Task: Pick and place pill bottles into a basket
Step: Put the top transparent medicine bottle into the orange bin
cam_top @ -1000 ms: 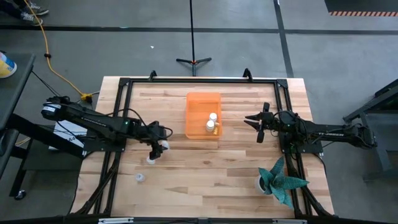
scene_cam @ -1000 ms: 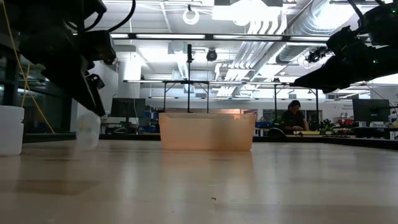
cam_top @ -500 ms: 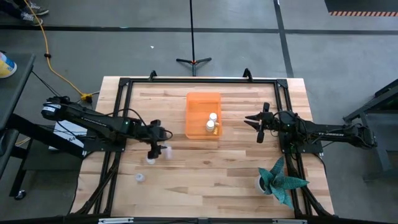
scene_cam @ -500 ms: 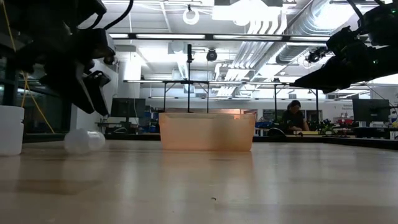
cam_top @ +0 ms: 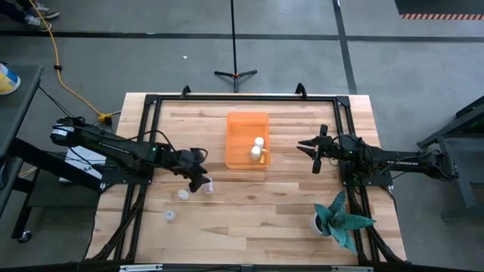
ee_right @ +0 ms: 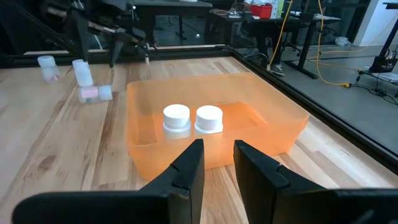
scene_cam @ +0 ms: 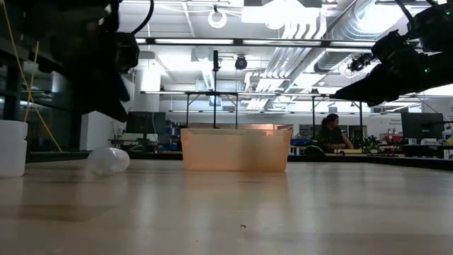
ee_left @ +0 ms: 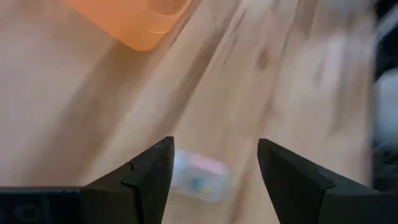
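Note:
My left gripper [cam_top: 200,181] is open, low over the table left of the basket. A pale pill bottle [ee_left: 199,175] lies on its side on the wood, between and just beyond its fingertips [ee_left: 214,144], untouched. The bottle also shows in the high view [cam_top: 208,184] and the low view [scene_cam: 107,161]. Two more bottles stand on the table nearby [cam_top: 183,195], [cam_top: 171,216]. The translucent orange basket [cam_top: 240,128] at the table's middle holds two upright white-capped bottles [ee_right: 176,117], [ee_right: 209,118]. My right gripper [cam_top: 308,151] is mostly closed and empty, held above the table right of the basket.
A white pot with a teal plant [cam_top: 336,219] stands at the near right. A black frame rail [cam_top: 242,97] runs around the table. Bare wood [cam_top: 257,219] lies near of the basket. A person [scene_cam: 331,133] sits in the room beyond the table.
The bottle that stood tilted at my left gripper's fingertips has fallen onto its side and rolled a little toward the basket. My left gripper has followed it toward the table's right. My right arm has kept still.

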Action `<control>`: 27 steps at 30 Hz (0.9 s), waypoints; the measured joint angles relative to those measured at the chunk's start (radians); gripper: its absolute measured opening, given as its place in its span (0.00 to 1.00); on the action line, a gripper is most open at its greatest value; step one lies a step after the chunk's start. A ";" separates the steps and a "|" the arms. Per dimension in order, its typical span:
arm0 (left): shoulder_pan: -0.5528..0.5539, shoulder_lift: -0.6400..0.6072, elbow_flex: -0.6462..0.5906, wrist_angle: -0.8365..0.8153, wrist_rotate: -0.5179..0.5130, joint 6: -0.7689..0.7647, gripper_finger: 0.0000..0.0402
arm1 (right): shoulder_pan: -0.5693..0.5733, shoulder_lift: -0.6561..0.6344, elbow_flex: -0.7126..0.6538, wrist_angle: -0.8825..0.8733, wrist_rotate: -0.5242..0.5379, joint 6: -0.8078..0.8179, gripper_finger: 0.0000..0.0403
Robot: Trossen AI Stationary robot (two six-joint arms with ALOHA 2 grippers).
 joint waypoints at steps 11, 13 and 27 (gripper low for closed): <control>-0.021 0.073 0.001 -0.005 -0.019 -0.620 0.66 | 0.000 0.000 0.000 -0.007 -0.001 0.000 0.19; -0.020 0.104 0.018 -0.040 -0.041 -0.673 0.66 | 0.000 0.000 0.000 -0.019 -0.001 -0.005 0.19; -0.020 0.391 0.321 -0.300 -0.042 -0.844 0.66 | 0.000 0.000 0.001 -0.044 -0.007 -0.001 0.19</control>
